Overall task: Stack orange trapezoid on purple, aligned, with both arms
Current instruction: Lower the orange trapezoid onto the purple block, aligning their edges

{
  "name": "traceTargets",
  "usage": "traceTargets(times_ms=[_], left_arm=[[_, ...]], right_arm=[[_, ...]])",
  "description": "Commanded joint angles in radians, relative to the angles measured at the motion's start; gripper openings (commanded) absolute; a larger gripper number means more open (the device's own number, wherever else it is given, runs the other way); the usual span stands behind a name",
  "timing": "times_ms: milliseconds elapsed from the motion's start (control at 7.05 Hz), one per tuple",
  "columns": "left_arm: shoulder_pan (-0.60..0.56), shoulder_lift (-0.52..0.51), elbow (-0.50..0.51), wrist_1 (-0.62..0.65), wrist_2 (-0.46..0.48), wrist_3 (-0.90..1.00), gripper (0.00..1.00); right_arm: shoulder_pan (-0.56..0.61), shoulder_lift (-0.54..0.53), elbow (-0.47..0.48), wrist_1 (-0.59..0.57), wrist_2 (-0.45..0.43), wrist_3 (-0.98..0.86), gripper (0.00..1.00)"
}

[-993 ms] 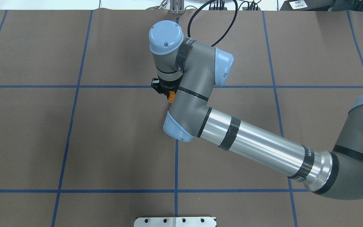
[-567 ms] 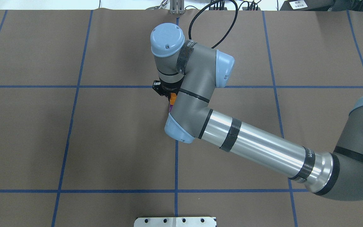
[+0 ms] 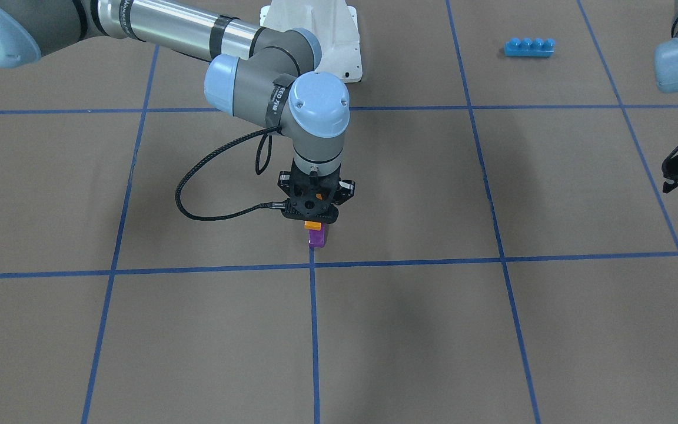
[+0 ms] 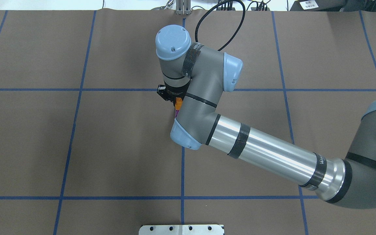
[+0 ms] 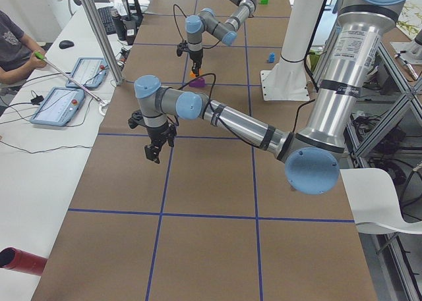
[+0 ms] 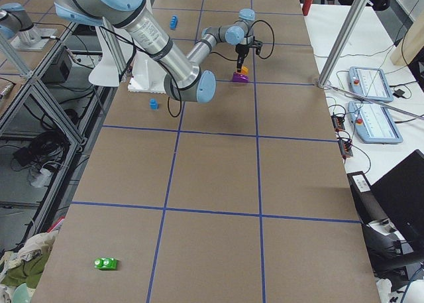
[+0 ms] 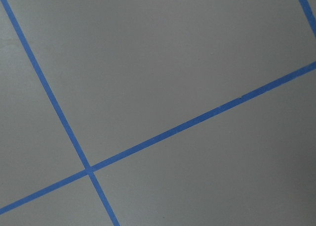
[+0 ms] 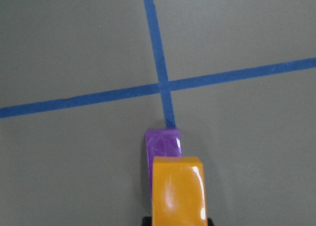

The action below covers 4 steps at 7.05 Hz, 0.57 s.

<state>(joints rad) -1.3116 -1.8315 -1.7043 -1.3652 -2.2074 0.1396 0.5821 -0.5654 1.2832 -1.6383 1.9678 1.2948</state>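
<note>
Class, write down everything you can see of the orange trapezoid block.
The orange trapezoid is a small, glossy plastic block whose smooth faces catch bright highlights. The jaws of the right gripper hold it directly over the purple block, which it partly covers in the wrist view. Whether it is fully seated cannot be told, and its stud is hidden.

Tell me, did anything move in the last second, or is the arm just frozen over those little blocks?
The right claw, gripping the orange trapezoid, shifted slightly down the overhead view, mostly early on; more of the purple block now shows beneath it. The grip held, and the purple block seems unmoved.
</note>
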Motion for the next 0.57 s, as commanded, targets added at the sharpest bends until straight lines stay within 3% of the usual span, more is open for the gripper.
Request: traceTargets(times_ms=[0, 426], left_arm=[[0.0, -0.002, 0.0, 0.0, 0.0, 0.0, 1.0], [0.0, -0.002, 0.0, 0.0, 0.0, -0.002, 1.0]], right_arm=[[-0.008, -0.007, 0.001, 0.002, -0.003, 0.0, 0.0], [-0.015, -0.01, -0.005, 0.003, -0.01, -0.003, 0.0]])
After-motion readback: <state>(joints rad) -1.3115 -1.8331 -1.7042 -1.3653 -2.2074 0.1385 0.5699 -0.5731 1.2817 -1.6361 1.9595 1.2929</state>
